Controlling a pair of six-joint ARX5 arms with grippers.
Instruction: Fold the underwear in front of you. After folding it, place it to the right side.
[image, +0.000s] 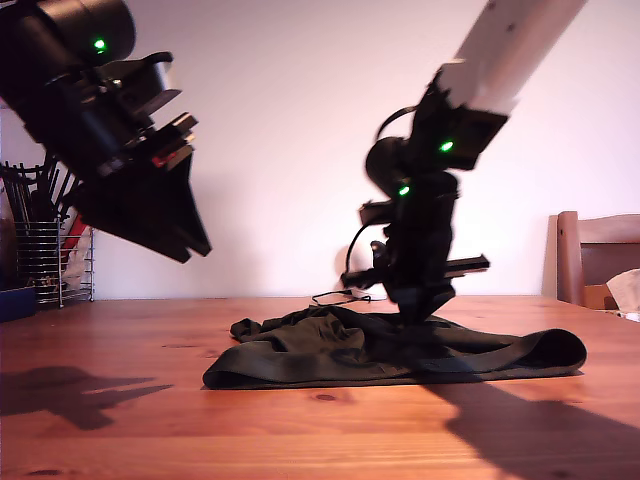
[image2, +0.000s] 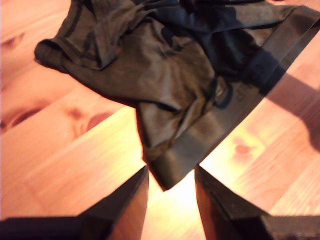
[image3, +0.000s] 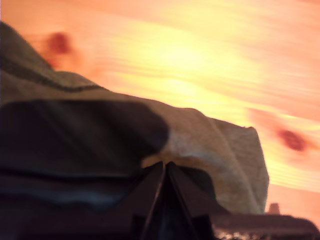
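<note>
The underwear (image: 390, 350) lies wrinkled on the wooden table (image: 320, 430), spread across the middle toward the exterior view's right. Its waistband corner (image2: 172, 167) points toward my first gripper (image2: 170, 187), which hangs open high over the table at the exterior view's left (image: 195, 245), clear of the cloth. My second gripper (image: 415, 312) is down on the middle of the garment. Its fingertips meet (image3: 164, 167) in a bunched fold of the underwear (image3: 210, 140), shut on the cloth. The second wrist view is blurred.
A wire rack (image: 45, 250) with utensils stands at the exterior view's far left, with a blue dish (image: 15, 300) beside it. A wooden chair (image: 600, 255) stands at that view's right edge. A thin black cable (image: 340, 296) lies behind the garment.
</note>
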